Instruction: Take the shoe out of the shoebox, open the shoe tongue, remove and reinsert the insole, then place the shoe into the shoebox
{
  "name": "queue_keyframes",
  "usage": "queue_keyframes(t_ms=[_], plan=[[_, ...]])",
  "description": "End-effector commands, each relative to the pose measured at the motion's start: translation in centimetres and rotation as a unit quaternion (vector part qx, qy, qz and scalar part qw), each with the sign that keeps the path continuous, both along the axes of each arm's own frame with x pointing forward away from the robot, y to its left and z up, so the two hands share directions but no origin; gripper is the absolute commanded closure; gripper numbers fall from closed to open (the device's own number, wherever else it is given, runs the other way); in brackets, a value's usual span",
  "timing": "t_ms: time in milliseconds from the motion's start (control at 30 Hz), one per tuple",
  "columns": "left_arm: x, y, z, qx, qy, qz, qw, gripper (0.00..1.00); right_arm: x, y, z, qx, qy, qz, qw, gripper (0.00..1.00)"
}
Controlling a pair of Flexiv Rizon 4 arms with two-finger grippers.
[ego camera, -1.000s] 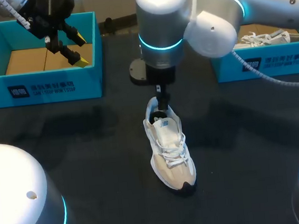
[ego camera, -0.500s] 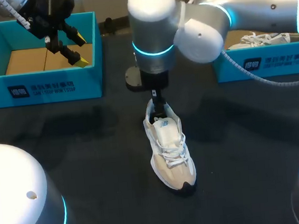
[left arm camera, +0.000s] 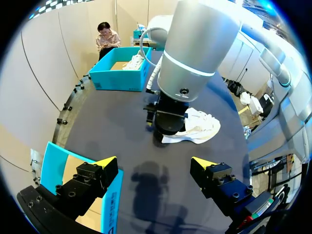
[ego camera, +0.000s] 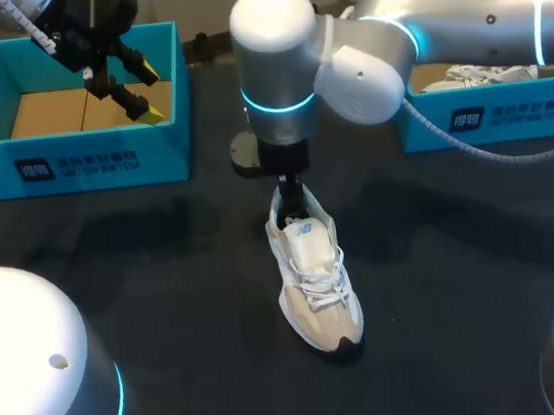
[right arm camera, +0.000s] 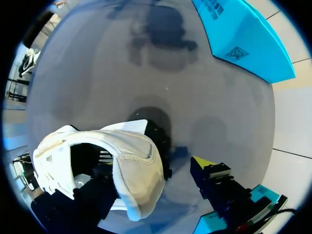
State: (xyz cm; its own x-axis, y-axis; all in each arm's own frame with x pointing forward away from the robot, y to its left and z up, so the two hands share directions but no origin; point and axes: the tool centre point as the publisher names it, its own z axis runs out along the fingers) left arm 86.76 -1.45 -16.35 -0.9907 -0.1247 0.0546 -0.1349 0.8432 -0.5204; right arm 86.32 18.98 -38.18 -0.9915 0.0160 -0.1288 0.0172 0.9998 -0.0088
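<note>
A white and beige shoe [ego camera: 314, 282] lies on the dark table [ego camera: 166, 277], toe toward me. My right gripper [ego camera: 295, 191] stands at its heel. In the right wrist view the right gripper [right arm camera: 151, 168] straddles the heel wall of the shoe [right arm camera: 131, 161]: one finger is inside the shoe opening, the yellow-tipped finger [right arm camera: 204, 163] is outside, a gap away from the heel. The left gripper [ego camera: 128, 89] hangs open over the left cyan shoebox [ego camera: 76, 158]. In the left wrist view the left gripper [left arm camera: 155, 163] holds nothing, and the shoe [left arm camera: 197, 129] lies ahead of it behind my right arm [left arm camera: 195, 53].
A second cyan shoebox [ego camera: 484, 119] at the back right holds another white shoe [ego camera: 485, 75]. The left box shows brown cardboard [ego camera: 52, 111] inside. A round black disc on my right arm's wrist sits behind the right gripper.
My right arm has swung a little to the left and its gripper has come down onto the shoe's heel, fingers narrowing. The left arm and the shoe have not moved.
</note>
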Motion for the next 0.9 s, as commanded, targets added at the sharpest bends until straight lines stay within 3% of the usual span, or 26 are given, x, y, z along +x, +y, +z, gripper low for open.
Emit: queue_keyframes(t_ms=[33,133,200,233,267,300,333,533,767,900], plan=[[0.0,0.0,0.0,0.002,0.001,0.0,1.0,0.0,0.0,0.0,-0.4,0.003,0.003,-0.003,1.0,0.35],[0.0,0.0,0.0,0.002,0.001,0.0,1.0,0.0,0.0,0.2,-0.7,0.005,0.007,-0.005,1.0,0.51],[0.0,0.0,0.0,0.002,0.001,0.0,1.0,0.0,0.0,0.3,-1.0,0.006,0.01,-0.005,1.0,0.54],[0.0,0.0,0.0,0.002,0.001,0.0,1.0,0.0,0.0,0.4,-1.2,0.006,0.013,-0.007,1.0,0.6],[0.0,0.0,0.0,0.002,0.001,0.0,1.0,0.0,0.0,0.4,-1.2,0.005,0.014,-0.009,1.0,0.69],[0.0,0.0,0.0,0.002,0.001,0.0,1.0,0.0,-0.1,0.4,-1.2,0.005,0.014,-0.01,1.0,0.89],[0.0,0.0,0.0,0.002,0.001,0.0,1.0,0.0,-0.1,0.4,-1.2,0.003,0.012,-0.015,1.0,1.0],[0.0,0.0,0.0,0.002,0.001,0.0,1.0,0.0,-0.5,0.3,0.0,0.007,0.012,-0.05,0.999,1.0],[0.0,0.0,0.0,0.002,0.001,0.0,1.0,0.0,-1.2,-0.3,4.2,-0.002,-0.003,-0.054,0.999,1.0],[0.0,0.0,0.0,0.002,0.001,0.0,1.0,0.0,-1.3,-1.2,6.7,-0.014,0.01,-0.054,0.998,1.0]])
